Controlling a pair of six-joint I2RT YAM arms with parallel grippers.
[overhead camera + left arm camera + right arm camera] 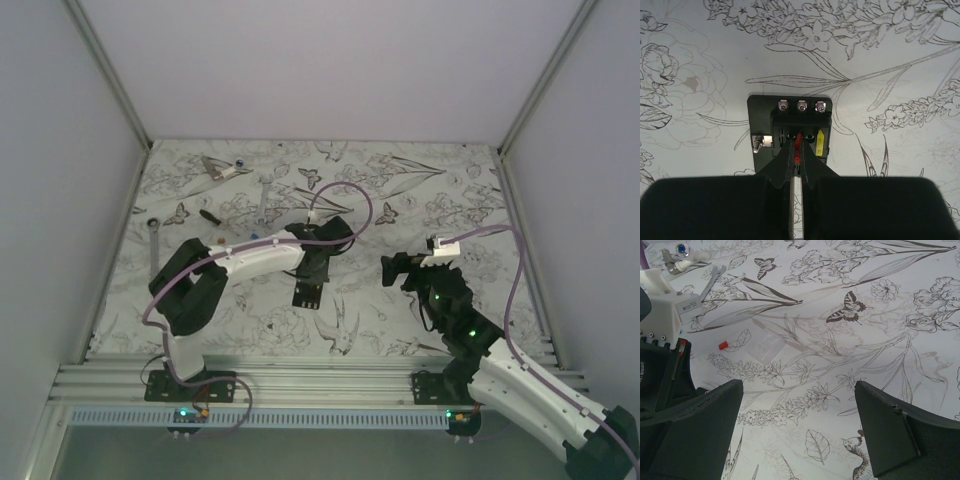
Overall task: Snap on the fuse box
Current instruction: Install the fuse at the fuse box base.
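Observation:
The fuse box [790,112] is a flat black block on the floral mat, with three screws along one edge, a toggle at its left and a yellow fuse [819,142] in a slot. In the top view the fuse box [307,293] lies at mid-table. My left gripper [797,146] is shut on a small red fuse [798,148], held at a middle slot of the box; it doesn't show from above. My right gripper [799,405] is open and empty over bare mat, right of the box [396,268].
A loose red piece [723,344] and a clear plastic scrap [767,346] lie on the mat. Wrenches [265,197] [153,243] and a metal fitting [222,167] lie at the back left. Walls enclose the table [470,190].

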